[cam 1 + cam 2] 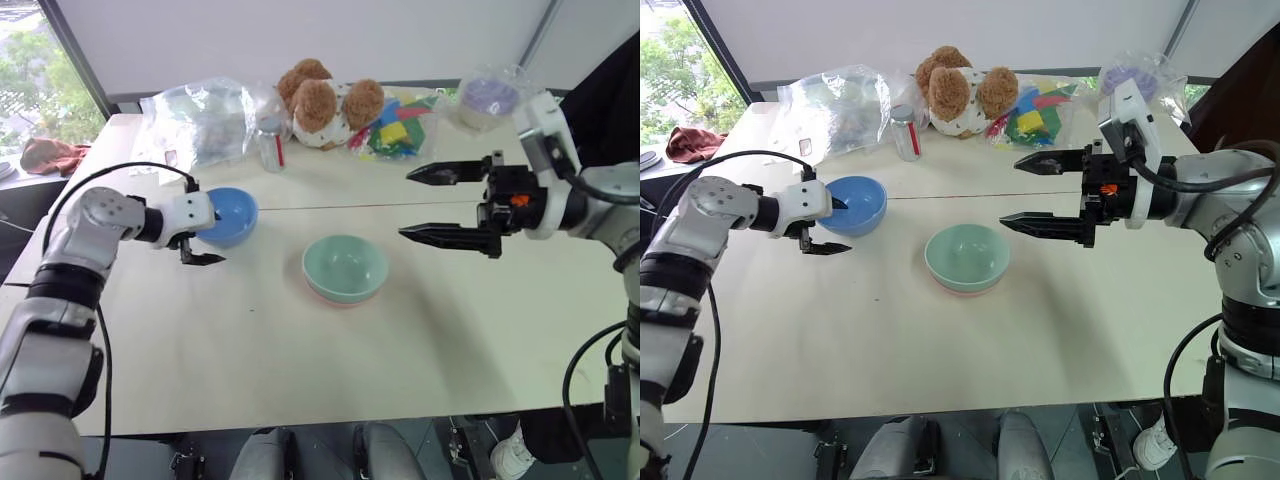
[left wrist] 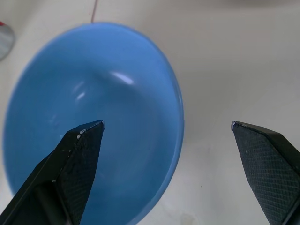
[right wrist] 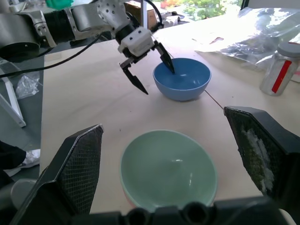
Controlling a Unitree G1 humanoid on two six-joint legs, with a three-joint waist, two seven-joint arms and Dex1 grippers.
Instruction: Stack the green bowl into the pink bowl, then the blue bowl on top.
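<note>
One finger inside blue bowl [image 1: 228, 215], left hand [image 1: 200, 235] straddling rim

The table [image 1: 250, 370] is a pale cream, with a thin dark seam running across it. The blue bowl [image 1: 232, 214] near the left edge is a plain sky blue, glossy inside. The green bowl [image 1: 345, 266] is a smooth pale mint, with a salmon-pink rim of the pink bowl [image 1: 340, 298] peeping out beneath it. Both tools, left [image 1: 206, 240] and right [image 1: 432, 203], have black fingers with a fine cross-hatched texture on their pads. Along the far edge sit a tan-brown and white stuffed toy [image 1: 325, 103], a clear jar [image 1: 271, 148] with a red label, and a bag of red, yellow, green and blue blocks [image 1: 398, 125].
</note>
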